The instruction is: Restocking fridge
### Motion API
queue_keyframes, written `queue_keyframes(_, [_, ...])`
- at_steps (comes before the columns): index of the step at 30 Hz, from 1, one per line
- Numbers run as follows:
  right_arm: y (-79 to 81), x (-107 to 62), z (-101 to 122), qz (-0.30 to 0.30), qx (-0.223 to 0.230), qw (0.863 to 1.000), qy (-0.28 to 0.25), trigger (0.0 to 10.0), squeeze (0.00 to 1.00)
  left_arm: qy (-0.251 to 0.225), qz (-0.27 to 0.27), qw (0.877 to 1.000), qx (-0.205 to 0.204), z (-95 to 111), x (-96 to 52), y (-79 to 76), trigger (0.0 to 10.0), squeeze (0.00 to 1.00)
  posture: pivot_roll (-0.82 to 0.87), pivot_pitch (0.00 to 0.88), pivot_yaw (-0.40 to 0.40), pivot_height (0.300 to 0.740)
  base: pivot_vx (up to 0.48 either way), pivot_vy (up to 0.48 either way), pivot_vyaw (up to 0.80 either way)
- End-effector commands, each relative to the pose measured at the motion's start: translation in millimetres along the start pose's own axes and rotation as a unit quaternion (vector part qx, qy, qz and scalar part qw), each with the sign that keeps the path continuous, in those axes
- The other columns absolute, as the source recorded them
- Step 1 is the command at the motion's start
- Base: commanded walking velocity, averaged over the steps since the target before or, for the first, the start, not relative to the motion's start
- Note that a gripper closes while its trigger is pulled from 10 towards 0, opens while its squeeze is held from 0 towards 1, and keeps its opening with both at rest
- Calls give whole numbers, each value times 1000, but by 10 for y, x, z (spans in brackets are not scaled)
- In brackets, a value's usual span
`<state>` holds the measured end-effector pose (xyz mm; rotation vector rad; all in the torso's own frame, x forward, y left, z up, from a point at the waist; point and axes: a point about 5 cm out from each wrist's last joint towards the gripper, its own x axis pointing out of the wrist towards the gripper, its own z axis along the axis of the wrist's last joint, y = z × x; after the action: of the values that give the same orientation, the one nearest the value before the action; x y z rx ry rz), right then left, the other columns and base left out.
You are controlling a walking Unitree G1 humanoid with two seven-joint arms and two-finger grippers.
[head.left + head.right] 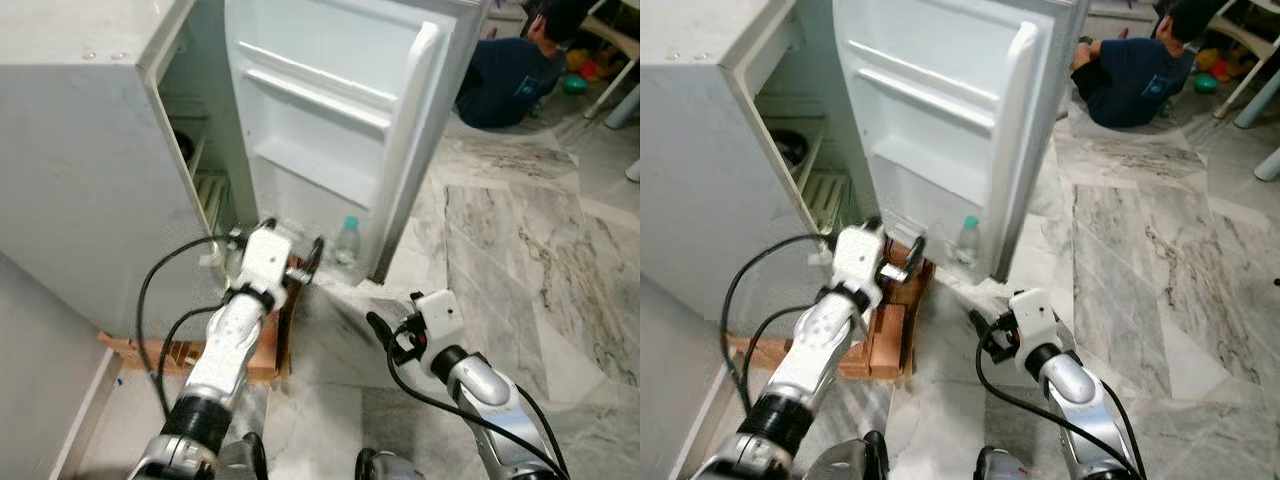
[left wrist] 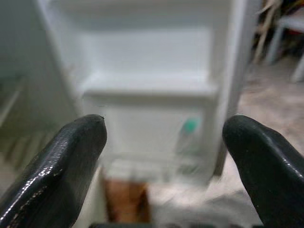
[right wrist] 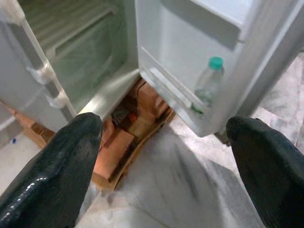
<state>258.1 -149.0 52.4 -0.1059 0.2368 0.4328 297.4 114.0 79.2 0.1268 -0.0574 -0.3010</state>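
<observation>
Before the open fridge door (image 1: 330,110), left gripper (image 1: 303,262) raised, jaws apart

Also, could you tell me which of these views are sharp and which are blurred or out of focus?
Left wrist view: soft throughout, the fridge door and green-capped bottle smeared. Right wrist view: the bottle is crisp, as are the nearby fingers of the right end effector. Both eye views: evenly lit, reasonably sharp, no strong glare.
</observation>
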Motion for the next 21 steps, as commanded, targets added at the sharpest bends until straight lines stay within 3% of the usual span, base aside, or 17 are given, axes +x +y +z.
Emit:
queue_keyframes(1, [-50, -48, -27, -13, 0, 1000, 5, 10000, 0, -1, 13, 1000, 2, 23, -21, 46, 10000, 0, -70, 127, -4, 740, 0, -416, -800])
queue_keyframes(8, [-51, -31, -13, -15, 0, 1000, -3, 10000, 0, 13, 39, 999, 11, -6, -184, 106, 10000, 0, -52, 130, -2, 740, 273, -391, -654])
queue_keyframes(16, [-80, -11, 46, -27, -2, 999, -20, 10000, 0, 27, 59, 998, 23, 22, -272, 121, 10000, 0, -17, 134, 5, 740, 366, -303, 0])
queue_keyframes(21, [-120, 40, 179, -32, -13, 998, -47, 10000, 0, 38, 81, 996, 27, 33, -429, 211, 10000, 0, -12, 143, 11, 740, 439, 0, -355])
